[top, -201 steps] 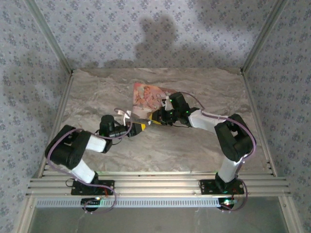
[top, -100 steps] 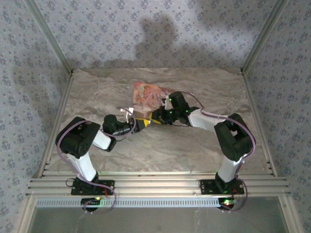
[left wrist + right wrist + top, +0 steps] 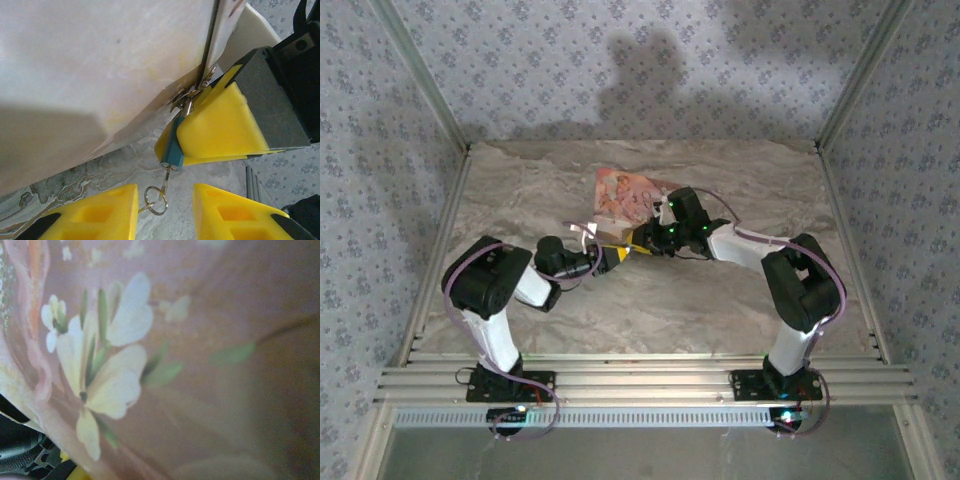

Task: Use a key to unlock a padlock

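The padlock [image 3: 173, 148], a small lock with a teal-blue body, hangs from the metal clasp [image 3: 191, 93] of the pink floral box [image 3: 620, 192]. My right gripper [image 3: 640, 243] is shut on it, its yellow pads [image 3: 220, 125] squeezing the lock's body. A key [image 3: 166, 176] sticks in the keyhole at the lock's lower end, and a wire ring [image 3: 155, 194] dangles from it. My left gripper [image 3: 165, 201] is open just below, its yellow fingers [image 3: 100, 212] either side of the ring. The ring sits close to the left finger. In the top view the left gripper [image 3: 608, 258] faces the right one.
The box's pale side [image 3: 100, 75] looms over the left gripper, and its flowered face [image 3: 150, 365] lies close against the right wrist camera. Marble tabletop [image 3: 660, 300] stretches between the arms and the front rail. Patterned walls enclose the back and sides.
The left arm has folded up at the elbow and its gripper has slid right, up to the padlock. Its jaws have narrowed somewhat. The right arm has held still.
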### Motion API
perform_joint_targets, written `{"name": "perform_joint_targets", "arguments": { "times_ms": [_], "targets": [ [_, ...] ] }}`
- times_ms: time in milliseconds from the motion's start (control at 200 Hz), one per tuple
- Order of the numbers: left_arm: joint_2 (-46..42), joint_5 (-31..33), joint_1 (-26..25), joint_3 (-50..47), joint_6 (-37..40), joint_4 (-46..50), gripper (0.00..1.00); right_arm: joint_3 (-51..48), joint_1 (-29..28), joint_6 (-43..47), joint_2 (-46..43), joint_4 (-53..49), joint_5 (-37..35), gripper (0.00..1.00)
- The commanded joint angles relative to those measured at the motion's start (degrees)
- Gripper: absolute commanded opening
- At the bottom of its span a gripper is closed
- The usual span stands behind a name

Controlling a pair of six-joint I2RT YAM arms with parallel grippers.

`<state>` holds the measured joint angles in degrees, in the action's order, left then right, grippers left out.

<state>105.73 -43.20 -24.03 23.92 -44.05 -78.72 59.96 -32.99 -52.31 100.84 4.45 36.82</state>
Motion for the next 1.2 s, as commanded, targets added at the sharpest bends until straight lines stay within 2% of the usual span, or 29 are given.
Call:
{"name": "perform_joint_targets", "arguments": {
  "times_ms": [0,290,525,625,759,999,1194],
  "targets": [
    [0.97,-0.39,-0.56,1.19,0.37,-1.97,0.33,1.40,-0.05,-3.59,0.69,-3.77,3.52,0.00],
    [2.04,-1.45,-1.82,3.82,-0.22,-1.97,0.30,1.58,-0.41,-4.33,1.21,-3.40,3.51,0.00],
    [2.79,0.46,-2.24,3.37,0.60,-1.97,0.29,0.99,-0.39,-4.88,0.43,-3.42,2.48,0.00],
    [2.64,0.57,-2.25,3.24,0.75,-1.97,0.19,0.42,-0.38,-5.62,-0.13,-2.95,1.77,0.00],
    [2.26,0.58,-2.12,3.10,0.89,-1.97,0.00,0.59,-0.54,-5.69,-0.06,-2.78,1.79,0.00],
    [2.18,1.63,-2.25,2.11,1.46,-1.97,0.00,0.28,-0.93,-5.90,0.14,-3.25,0.82,0.00],
    [3.73,5.13,-2.37,-1.11,2.17,-1.97,0.00,-0.89,-2.00,-6.03,0.08,-3.95,-2.04,0.25]
  ]
}}
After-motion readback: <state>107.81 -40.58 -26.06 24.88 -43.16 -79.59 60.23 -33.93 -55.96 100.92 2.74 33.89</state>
